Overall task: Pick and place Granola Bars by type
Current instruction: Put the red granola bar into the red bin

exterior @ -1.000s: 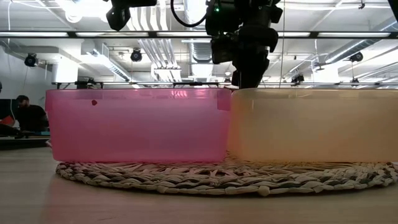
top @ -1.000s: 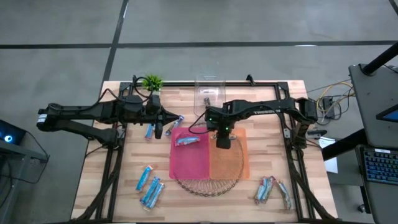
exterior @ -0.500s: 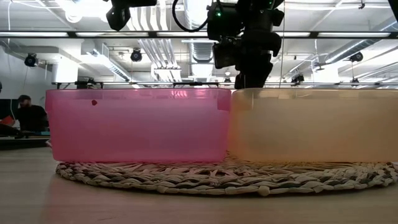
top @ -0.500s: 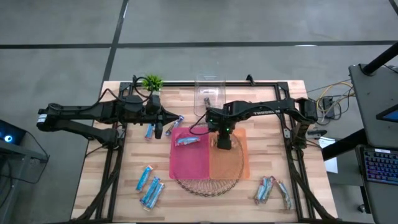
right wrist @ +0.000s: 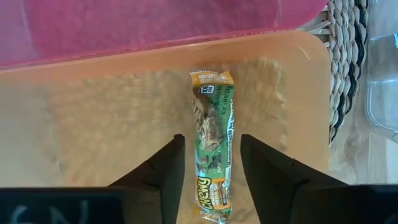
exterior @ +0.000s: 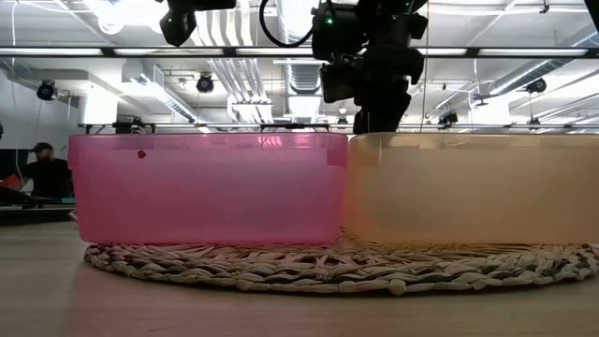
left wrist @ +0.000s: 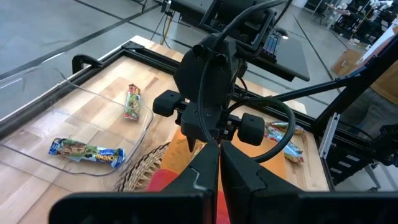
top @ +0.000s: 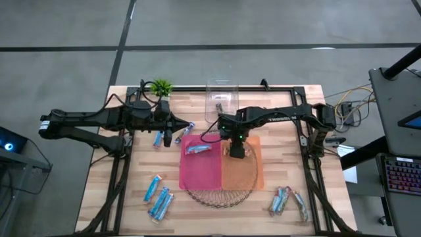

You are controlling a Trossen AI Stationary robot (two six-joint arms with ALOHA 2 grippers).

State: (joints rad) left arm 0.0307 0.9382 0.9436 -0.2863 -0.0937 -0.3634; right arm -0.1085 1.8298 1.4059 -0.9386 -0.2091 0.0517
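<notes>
One granola bar [right wrist: 213,137] apparently below right hand [right wrist: 211,163]

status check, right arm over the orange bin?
Right gripper open over orange bin, green-wrapped bar lying loose on its floor. Left gripper shut, parked left of pink bin. Nothing in the way.

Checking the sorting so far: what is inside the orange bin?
One green bar lies flat on the orange bin floor, between the right hand's open fingers. The hand hides part of the floor.
</notes>
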